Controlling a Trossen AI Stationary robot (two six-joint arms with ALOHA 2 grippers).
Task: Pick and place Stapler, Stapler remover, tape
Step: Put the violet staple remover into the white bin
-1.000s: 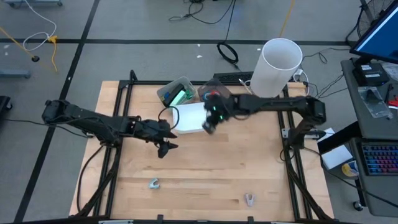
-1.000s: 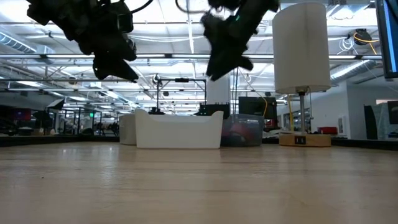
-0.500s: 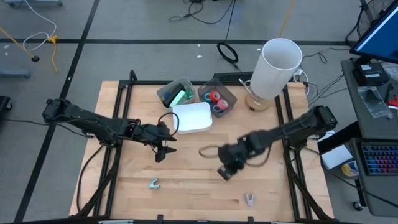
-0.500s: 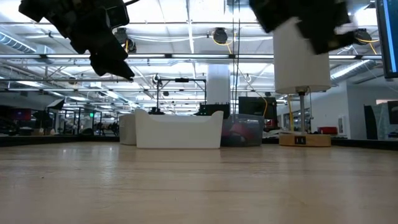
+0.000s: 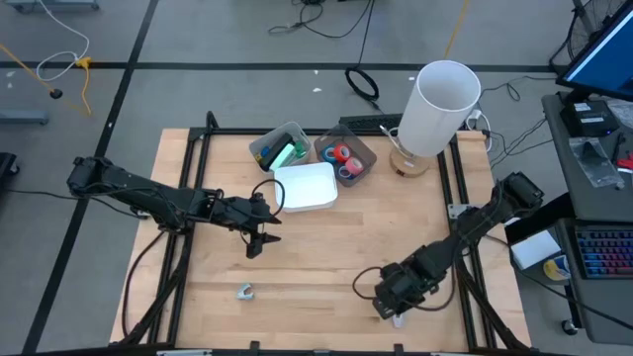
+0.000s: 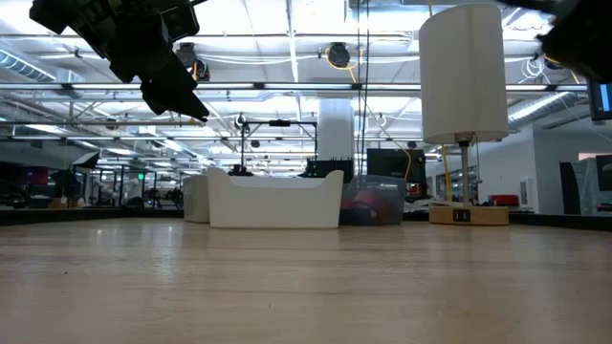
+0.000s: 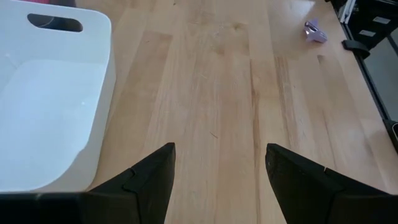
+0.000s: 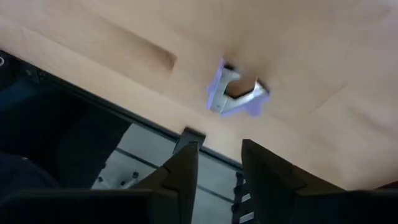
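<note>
- The right gripper [image 5: 388, 309] hangs low over the table's near edge, right of centre. Its two dark fingers [image 8: 181, 177] stand a narrow gap apart with nothing between them.
- Just ahead of those fingers in the right wrist view lies a lilac staple remover [image 8: 235, 94] on the wood, close to the table's edge; it is apart from the fingers (from above the arm hides nearly all of it).
- A second small pale piece [image 5: 244, 292] lies near the front edge on the left; what it is cannot be told.
- The left gripper [image 5: 259, 242] hovers above the middle-left of the table, jaws wide and empty.
- Just behind it sits a white bin [image 5: 305, 187].
- Farther back, a clear tray [image 5: 368, 150] holds blue and red tape rolls [image 5: 341, 154]; beside it another tray [image 5: 265, 146] holds green things.
- A white lamp [image 5: 439, 107] stands at the far right corner.
</note>
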